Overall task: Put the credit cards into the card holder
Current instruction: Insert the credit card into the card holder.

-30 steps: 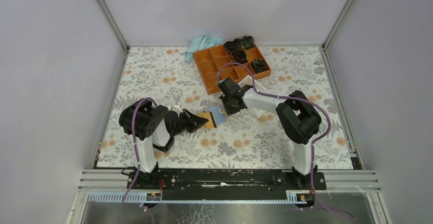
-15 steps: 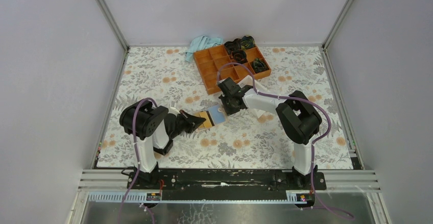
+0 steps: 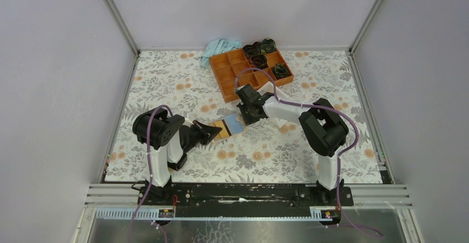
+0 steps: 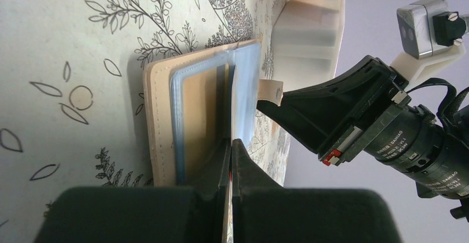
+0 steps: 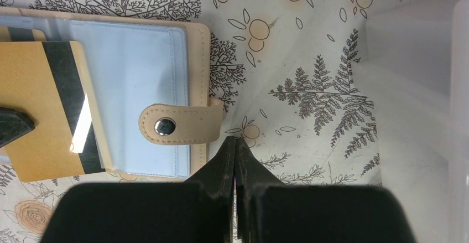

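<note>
The tan card holder point(image 3: 232, 125) lies open on the floral table, its light-blue plastic sleeves point(image 5: 138, 60) facing up. My left gripper point(image 3: 210, 133) is shut on a gold credit card point(image 5: 44, 104) with a black stripe. The card lies over the holder's left half. In the left wrist view the card runs edge-on from the left gripper point(image 4: 231, 143) into the card holder point(image 4: 166, 121). My right gripper point(image 5: 236, 140) is shut with nothing in it. Its tips rest at the holder's right edge, just under the closure tab point(image 5: 177, 124).
An orange compartment tray point(image 3: 232, 68) with dark items stands at the back, with a light-blue cloth point(image 3: 218, 48) behind it. A white plastic block point(image 5: 415, 88) sits just right of my right gripper point(image 3: 247, 115).
The left arm has shifted slightly right, and the card and holder have turned a little with it. The right arm has not moved.
</note>
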{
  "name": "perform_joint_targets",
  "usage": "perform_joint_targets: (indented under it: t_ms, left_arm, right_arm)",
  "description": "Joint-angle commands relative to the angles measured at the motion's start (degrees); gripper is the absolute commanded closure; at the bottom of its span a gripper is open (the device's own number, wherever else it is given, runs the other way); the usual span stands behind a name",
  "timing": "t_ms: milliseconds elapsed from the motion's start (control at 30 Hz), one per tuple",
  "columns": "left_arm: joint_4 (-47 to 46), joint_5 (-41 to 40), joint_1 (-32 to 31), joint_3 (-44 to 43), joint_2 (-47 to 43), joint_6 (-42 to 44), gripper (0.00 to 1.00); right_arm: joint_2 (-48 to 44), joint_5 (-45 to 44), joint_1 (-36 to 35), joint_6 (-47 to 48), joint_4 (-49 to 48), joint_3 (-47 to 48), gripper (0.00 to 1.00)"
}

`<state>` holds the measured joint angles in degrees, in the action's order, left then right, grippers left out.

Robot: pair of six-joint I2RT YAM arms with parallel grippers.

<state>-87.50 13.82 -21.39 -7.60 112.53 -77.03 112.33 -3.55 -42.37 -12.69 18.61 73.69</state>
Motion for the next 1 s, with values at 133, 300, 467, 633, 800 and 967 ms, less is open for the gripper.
perform_joint_targets:
  t_ms: [133, 300, 467, 633, 800, 967]
  left_arm:
    - [-3.6, -1.4, -0.3, -0.1, -0.3, 1.2, 1.0]
    - [-3.8, -1.3, -0.3, -0.5, 0.7, 1.6, 1.0]
    - [-3.7, -1.4, -0.3, -1.0, 1.0, 2.5, 1.0]
    - [-3.6, -0.1, -0.4, -1.8, 2.2, 2.9, 1.0]
    - [-1.8, 3.3, -0.4, -4.0, 3.9, 3.5, 0.97]
    - [0.3, 6.3, -0.4, -6.1, 5.0, 4.7, 0.99]
  right_arm:
    - [-0.1, 1.3, -0.9, -0.4, 1.3, -1.6, 1.0]
    - [0.2, 1.4, -1.0, -0.3, 1.6, -1.4, 1.0]
    - [0.2, 1.4, -1.1, 0.0, 1.9, -1.5, 1.0]
    - [0.6, 1.7, -1.2, 0.2, 2.6, -1.1, 1.0]
    - [1.2, 1.8, -1.5, 0.4, 3.2, -0.6, 1.0]
    - [1.4, 1.9, -1.5, 0.6, 3.6, 0.0, 1.0]
